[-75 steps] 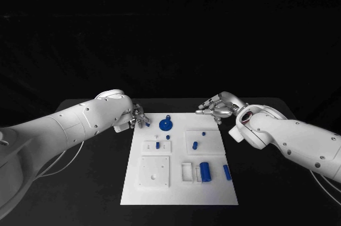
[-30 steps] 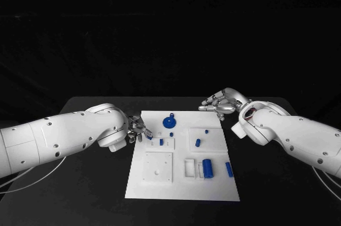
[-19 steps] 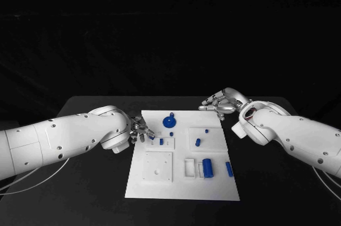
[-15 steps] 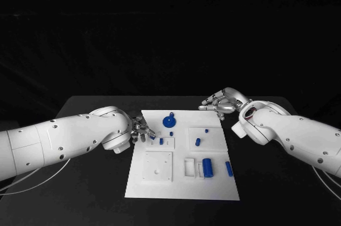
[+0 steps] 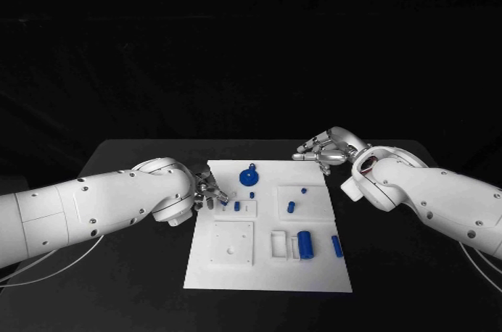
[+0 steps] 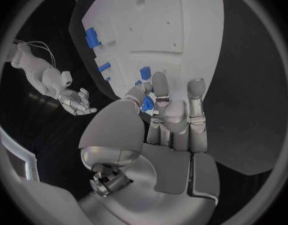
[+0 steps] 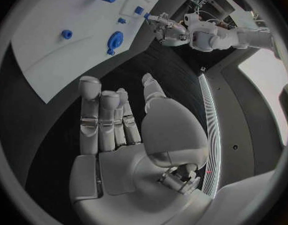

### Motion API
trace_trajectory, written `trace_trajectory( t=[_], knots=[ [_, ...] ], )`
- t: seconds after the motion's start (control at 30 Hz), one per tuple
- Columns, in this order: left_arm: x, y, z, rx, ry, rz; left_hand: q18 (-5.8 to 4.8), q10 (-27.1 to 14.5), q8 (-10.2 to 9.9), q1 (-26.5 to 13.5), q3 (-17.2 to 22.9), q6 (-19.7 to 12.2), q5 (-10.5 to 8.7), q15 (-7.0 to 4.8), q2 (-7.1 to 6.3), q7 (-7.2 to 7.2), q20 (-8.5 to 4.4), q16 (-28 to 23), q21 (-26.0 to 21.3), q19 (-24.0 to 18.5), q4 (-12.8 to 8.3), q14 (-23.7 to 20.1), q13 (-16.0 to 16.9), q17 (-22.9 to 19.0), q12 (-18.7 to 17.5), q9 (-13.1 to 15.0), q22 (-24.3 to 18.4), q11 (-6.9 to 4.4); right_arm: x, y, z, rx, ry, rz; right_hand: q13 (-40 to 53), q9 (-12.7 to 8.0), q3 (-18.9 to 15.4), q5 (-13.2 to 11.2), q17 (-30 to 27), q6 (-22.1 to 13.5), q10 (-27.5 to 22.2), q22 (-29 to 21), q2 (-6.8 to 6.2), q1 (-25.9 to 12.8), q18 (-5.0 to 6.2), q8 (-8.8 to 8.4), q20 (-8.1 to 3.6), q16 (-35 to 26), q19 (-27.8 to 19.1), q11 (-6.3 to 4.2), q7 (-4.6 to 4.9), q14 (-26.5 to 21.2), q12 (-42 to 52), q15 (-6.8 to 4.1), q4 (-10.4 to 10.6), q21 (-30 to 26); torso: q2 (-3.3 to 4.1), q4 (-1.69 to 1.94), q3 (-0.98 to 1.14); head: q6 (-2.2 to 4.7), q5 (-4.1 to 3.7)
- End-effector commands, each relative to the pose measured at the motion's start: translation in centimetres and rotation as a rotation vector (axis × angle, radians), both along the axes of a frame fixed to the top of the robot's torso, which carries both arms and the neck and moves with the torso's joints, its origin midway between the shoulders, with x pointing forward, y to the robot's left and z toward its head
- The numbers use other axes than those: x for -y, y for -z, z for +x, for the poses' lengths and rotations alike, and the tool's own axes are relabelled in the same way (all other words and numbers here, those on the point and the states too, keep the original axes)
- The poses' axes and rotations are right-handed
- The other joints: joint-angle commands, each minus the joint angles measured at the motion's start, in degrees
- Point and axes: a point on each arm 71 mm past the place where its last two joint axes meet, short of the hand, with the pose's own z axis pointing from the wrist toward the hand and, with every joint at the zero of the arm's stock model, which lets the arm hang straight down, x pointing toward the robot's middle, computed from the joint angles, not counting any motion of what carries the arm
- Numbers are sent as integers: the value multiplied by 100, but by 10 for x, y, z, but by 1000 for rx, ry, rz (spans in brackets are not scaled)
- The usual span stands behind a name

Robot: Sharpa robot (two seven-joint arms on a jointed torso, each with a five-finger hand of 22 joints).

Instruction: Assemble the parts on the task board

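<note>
Left hand [image 5: 206, 190]: your fingers pinch a small blue part [image 6: 147, 103] at the task board's [image 5: 270, 274] left edge, likely to seat it in the nearest block.
Right hand [image 5: 323, 150]: fingers spread, holding nothing, parked off the far right corner, leaving you room.
Board: round blue part [image 5: 249, 178], blue cylinder [image 5: 305, 244] and blue pegs await.

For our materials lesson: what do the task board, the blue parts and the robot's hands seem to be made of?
Task board: matte white, probably plastic; no glare.
Blue round part: evenly coloured, likely moulded or printed plastic.
Left hand and right hand: silver with soft highlights, metal or metallic-coated plastic.
</note>
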Motion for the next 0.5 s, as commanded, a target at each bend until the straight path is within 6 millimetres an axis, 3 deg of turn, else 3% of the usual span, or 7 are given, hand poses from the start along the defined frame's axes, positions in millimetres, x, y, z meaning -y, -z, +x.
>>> trace_trajectory(
  t=[0.03,0.5],
  knots=[
    [0,2,-1,1,5,18,112,265,19,7,189,913,15,-7,55,-416,7,27,21,4,-185,16,5,5,24,12,115,-74,-1,0,0,2,-9,1,-6,-8,-11,7,-9,-43,36,306,8,25,67,-21,-20,-28,186,19,0,30,-18,-8,7,-22,-2,3,-6,-12,-2],
    [-2,10,-2,-10,13,43,113,265,22,1,186,932,0,-10,60,-421,5,41,44,-4,-186,20,20,30,39,-1,114,-75,-1,0,-1,1,-11,3,-6,-8,-11,7,-9,-43,36,306,8,25,67,-21,-20,-28,186,19,0,30,-18,-8,7,-22,0,5,-4,-18,0]
  ],
)
